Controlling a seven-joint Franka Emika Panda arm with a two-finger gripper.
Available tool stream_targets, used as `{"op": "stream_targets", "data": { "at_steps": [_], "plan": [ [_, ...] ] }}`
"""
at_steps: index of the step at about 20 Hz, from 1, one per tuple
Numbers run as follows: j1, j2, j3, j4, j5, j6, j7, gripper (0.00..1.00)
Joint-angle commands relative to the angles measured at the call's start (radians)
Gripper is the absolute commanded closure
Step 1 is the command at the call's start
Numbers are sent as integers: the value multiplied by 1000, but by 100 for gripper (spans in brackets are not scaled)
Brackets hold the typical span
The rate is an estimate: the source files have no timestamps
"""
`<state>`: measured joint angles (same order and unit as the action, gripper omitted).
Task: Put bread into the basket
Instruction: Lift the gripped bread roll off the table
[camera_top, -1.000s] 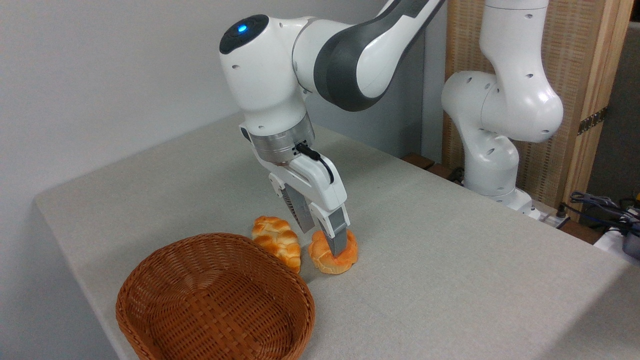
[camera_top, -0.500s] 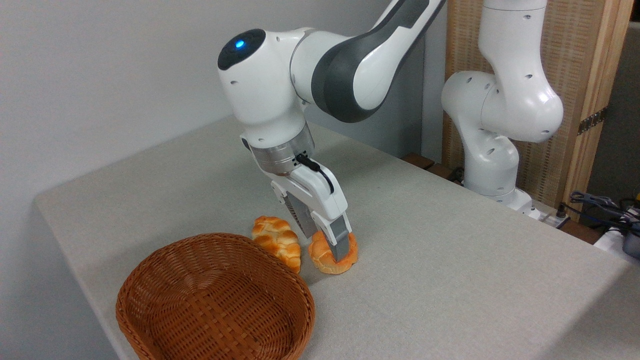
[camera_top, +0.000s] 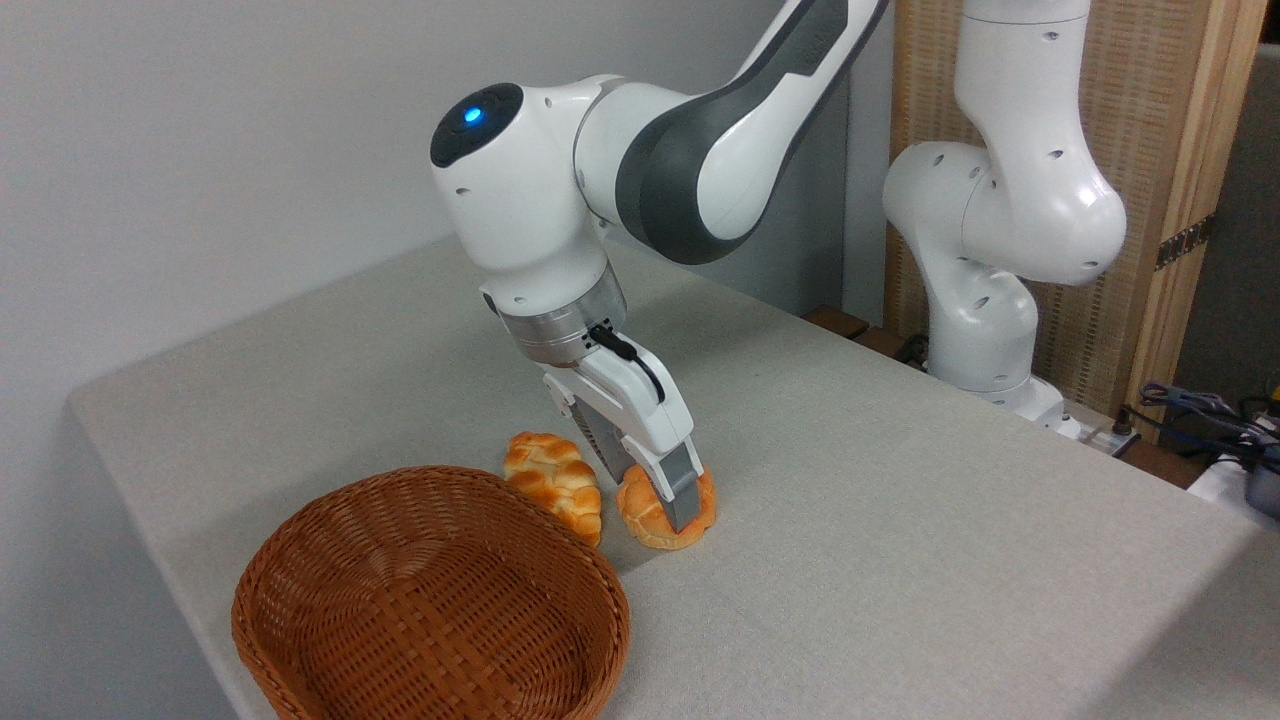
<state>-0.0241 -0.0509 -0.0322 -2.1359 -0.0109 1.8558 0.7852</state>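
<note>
**Straddling the bun**

Nearest, empty wicker basket (camera_top: 430, 600). Just behind its rim, braided loaf (camera_top: 555, 483), close beside the bread (camera_top: 665, 512) on the grey tablecloth (camera_top: 900, 520). Gripper (camera_top: 648, 497) lowered, fingers spread astride the bun, not visibly pinching. Behind, grey wall, woven screen (camera_top: 1160, 180)

Golden-orange knotted bread (camera_top: 650, 512) showing a pale underside, braided loaf (camera_top: 553, 482) glowing golden with cream patches, reddish-brown woven basket (camera_top: 430, 610), grey fingers (camera_top: 684, 496), white-and-dark-grey arm (camera_top: 640, 170) shining a blue light, beige bench (camera_top: 900, 560).
</note>
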Motion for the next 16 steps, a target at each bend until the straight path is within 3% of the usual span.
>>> {"op": "stream_targets", "data": {
  "at_steps": [1,8,16],
  "plan": [
    [-8,2,6,5,12,-7,25,56],
    [-8,-10,6,11,11,-12,23,54],
    [-8,-38,14,146,-18,-69,23,52]
  ]
}}
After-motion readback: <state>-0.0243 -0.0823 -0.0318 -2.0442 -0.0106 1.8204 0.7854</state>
